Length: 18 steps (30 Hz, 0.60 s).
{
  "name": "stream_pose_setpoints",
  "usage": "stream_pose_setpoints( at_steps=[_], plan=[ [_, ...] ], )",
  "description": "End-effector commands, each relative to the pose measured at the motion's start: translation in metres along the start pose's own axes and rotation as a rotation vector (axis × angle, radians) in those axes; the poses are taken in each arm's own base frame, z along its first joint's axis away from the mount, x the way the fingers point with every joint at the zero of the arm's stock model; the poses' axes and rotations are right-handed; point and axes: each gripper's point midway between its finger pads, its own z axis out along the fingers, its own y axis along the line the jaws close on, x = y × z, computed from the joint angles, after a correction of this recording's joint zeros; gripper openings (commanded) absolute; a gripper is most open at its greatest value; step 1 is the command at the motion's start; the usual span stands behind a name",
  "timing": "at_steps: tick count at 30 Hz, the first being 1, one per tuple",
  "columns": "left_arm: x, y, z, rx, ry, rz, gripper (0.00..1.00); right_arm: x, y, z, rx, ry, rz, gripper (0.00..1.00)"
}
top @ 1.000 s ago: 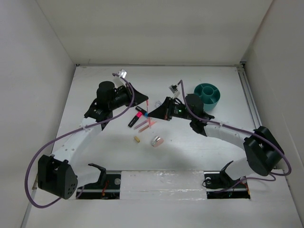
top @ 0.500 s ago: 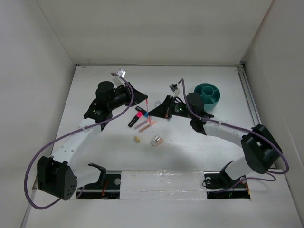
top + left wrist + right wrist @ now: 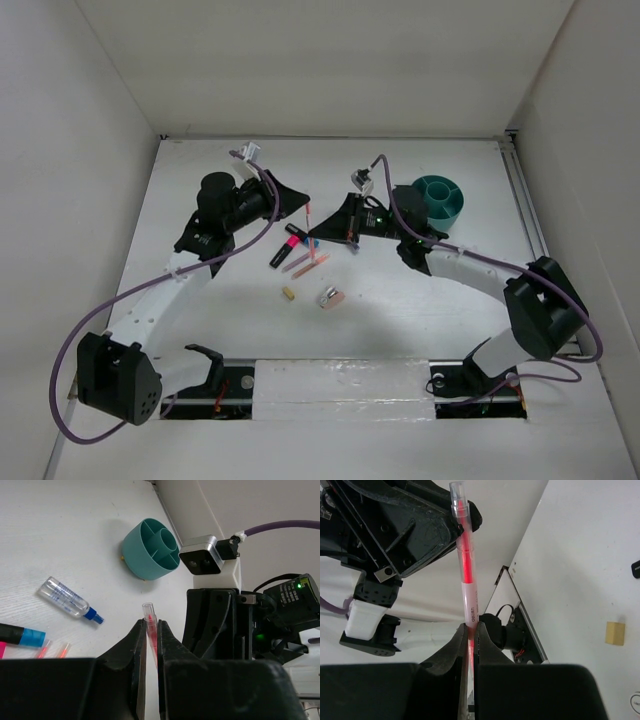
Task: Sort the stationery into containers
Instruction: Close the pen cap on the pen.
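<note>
Right wrist view, nearest first: the right gripper [image 3: 469, 630] has its jaws pinched shut on the shaft of a thin pink pen [image 3: 464, 560]. The pen runs up and away to the left gripper [image 3: 149, 627], whose jaws are likewise clamped on it just below its clear end. So both arms hold one pen at once, lifted off the table [image 3: 400, 310] between them, and I judge the step in hand to be a pass from left to right. On the table, loose stationery waits: the silver-pink oval piece [image 3: 330, 297] and tan block [image 3: 288, 294] nearest the bases, then more pink pens [image 3: 308, 263] and the markers [image 3: 284, 250], with the clear tube [image 3: 70, 599] near them. Farthest off, toward the far right of the table, stands the teal bowl [image 3: 145, 555], well apart from the pen. To pass it well, the left jaws should open fully before either arm moves, then back off along their own line so the fingers do not drag the shaft askew. The right grip sits near the middle, but the free ends may still swing. The carry should end with the pen tip-down above one compartment, since a slim pen could tip over the rim.
</note>
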Motion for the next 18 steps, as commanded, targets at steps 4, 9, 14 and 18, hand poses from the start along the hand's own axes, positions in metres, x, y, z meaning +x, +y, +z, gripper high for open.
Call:
stream_pose_setpoints(
  at_steps=[4, 9, 14, 18],
  plan=[
    [0.042, -0.003, -0.011, 0.050, 0.161, -0.013, 0.00, -0.070, 0.043, -0.006, -0.095, -0.207, -0.064, 0.00],
    [0.043, -0.003, -0.012, 0.055, 0.155, 0.001, 0.00, -0.067, 0.041, -0.005, -0.090, -0.194, -0.058, 0.00],
    [0.043, -0.002, -0.014, 0.049, 0.148, 0.002, 0.00, -0.064, 0.034, -0.004, -0.080, -0.180, -0.047, 0.00],
    [0.043, -0.006, -0.014, 0.070, 0.154, -0.003, 0.00, -0.069, 0.030, -0.002, -0.066, -0.199, -0.040, 0.00]
  ],
)
